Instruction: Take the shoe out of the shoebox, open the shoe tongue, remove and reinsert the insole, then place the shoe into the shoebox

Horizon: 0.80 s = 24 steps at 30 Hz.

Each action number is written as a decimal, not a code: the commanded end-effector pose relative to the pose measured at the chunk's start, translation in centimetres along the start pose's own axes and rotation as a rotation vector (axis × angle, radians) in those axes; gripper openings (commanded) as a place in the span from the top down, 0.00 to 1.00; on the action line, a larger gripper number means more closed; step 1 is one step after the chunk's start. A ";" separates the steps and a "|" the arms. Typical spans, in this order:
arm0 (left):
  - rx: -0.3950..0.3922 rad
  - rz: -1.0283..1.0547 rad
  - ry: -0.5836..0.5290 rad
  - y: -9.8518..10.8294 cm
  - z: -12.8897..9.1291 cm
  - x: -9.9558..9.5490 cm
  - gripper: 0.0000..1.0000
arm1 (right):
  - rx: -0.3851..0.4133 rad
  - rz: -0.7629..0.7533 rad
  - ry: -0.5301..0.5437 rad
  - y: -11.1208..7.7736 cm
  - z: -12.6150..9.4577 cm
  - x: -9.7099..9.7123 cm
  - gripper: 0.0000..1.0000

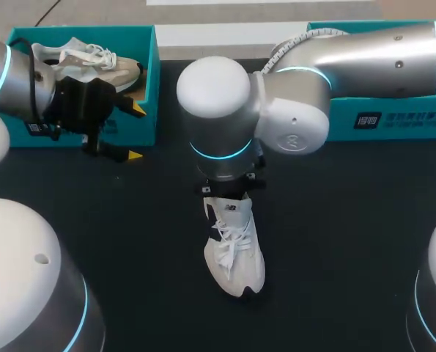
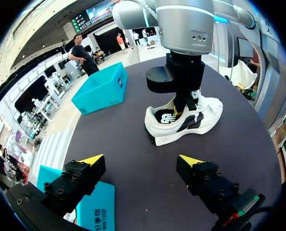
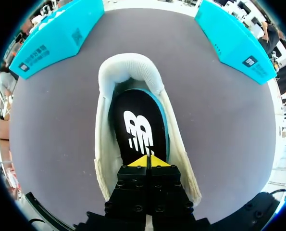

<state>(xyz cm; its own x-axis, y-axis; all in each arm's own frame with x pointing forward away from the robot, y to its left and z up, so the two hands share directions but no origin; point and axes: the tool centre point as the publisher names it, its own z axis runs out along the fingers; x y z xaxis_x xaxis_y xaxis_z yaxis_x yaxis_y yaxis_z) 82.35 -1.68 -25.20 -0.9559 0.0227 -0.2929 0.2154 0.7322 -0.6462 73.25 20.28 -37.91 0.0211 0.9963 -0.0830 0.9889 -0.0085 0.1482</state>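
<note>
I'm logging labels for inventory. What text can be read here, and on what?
Label on right teal box: print too small to read.
White logo on insole: no legible words.
Dark logo on shoe side: no legible words.
Nothing else readable.

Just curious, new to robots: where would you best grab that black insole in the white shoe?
Probably the insole by its thin heel-end edge, from straight above through the open collar: the shoe sits upright on its sole, leaving only that opening.
</note>
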 end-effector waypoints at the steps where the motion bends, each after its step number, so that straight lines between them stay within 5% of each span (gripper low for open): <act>1: -0.004 0.000 -0.001 -0.1 0.0 0.1 0.00 | 0.016 -0.008 -0.004 0.3 1.5 0.8 1.00; 8: -0.004 0.000 -0.001 -0.1 0.0 0.1 0.00 | 0.038 -0.049 -0.008 0.3 2.3 0.9 1.00; 17: -0.004 0.000 -0.001 -0.1 0.0 0.1 0.00 | -0.097 -0.079 -0.046 2.9 -1.2 -0.2 1.00; 24: -0.004 0.000 -0.001 -0.1 0.0 0.1 0.00 | -0.173 -0.092 -0.077 5.2 1.0 0.1 1.00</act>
<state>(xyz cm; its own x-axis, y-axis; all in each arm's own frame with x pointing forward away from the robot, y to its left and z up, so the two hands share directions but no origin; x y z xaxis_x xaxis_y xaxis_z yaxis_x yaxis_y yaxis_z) 82.36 -1.69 -25.22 -0.9558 0.0226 -0.2932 0.2156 0.7320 -0.6464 78.30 19.91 -36.62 -0.0555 0.9833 -0.1734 0.9481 0.1063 0.2997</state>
